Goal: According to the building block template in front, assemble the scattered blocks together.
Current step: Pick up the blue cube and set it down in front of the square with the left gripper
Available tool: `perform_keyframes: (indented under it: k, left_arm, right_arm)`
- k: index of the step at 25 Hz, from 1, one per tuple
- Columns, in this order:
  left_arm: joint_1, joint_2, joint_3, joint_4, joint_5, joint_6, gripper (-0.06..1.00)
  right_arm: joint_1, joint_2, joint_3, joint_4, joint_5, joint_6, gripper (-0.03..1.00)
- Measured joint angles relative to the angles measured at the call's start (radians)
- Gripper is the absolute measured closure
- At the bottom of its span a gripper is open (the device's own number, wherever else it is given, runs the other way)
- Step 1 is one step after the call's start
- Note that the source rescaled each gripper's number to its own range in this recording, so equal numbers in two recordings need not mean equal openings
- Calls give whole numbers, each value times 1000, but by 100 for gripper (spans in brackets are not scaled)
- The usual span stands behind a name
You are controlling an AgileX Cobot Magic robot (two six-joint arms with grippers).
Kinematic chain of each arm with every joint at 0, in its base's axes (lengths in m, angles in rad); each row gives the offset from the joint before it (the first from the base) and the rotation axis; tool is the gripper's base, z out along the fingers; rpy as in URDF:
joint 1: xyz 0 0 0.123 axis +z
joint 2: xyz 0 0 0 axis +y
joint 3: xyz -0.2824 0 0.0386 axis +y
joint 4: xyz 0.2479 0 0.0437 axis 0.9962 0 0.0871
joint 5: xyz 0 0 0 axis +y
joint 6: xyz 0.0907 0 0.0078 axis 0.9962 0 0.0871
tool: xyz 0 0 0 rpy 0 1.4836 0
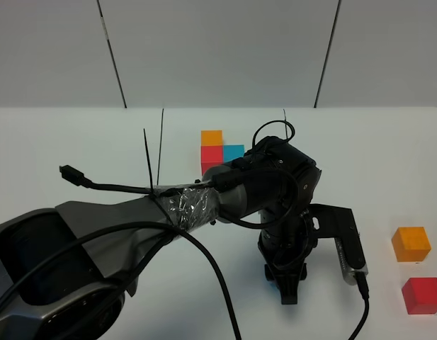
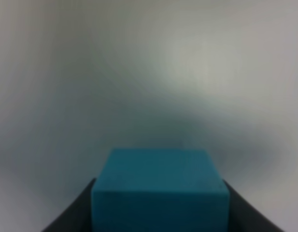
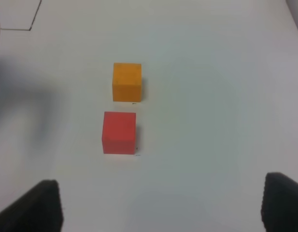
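Sitting between left jaws, cyan-blue cube (image 2: 161, 188), pinched both sides.

A white table (image 1: 62, 142) meets a pale panelled wall (image 1: 218, 49).

The high camera looks steeply down from the robot's side onto the white surface (image 1: 62, 142), facing the back wall (image 1: 218, 49). The left wrist camera sits very close to a cyan cube (image 2: 160, 186), and the surface beyond it is blurred. The right wrist camera looks down from farther off at the orange cube (image 3: 127, 82) and the red cube (image 3: 119, 132), which the high view also shows, at its right edge.
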Motion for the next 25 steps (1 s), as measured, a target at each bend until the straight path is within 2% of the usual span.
perform_keyframes:
  k: [6,11,20,25]
  left_arm:
    - [-17,-3,0,2,22,-17,94]
    - [-18,-5,25,2,-28,-19,94]
    - [-7,-38,188,-8,-179,-19,94]
    - [-7,-42,203,-10,-204,-21,94]
  right_arm:
    - [0,0,0,0,0,0,20]
    - [0,0,0,0,0,0,20]
    - [0,0,0,0,0,0,20]
    - [0,0,0,0,0,0,20]
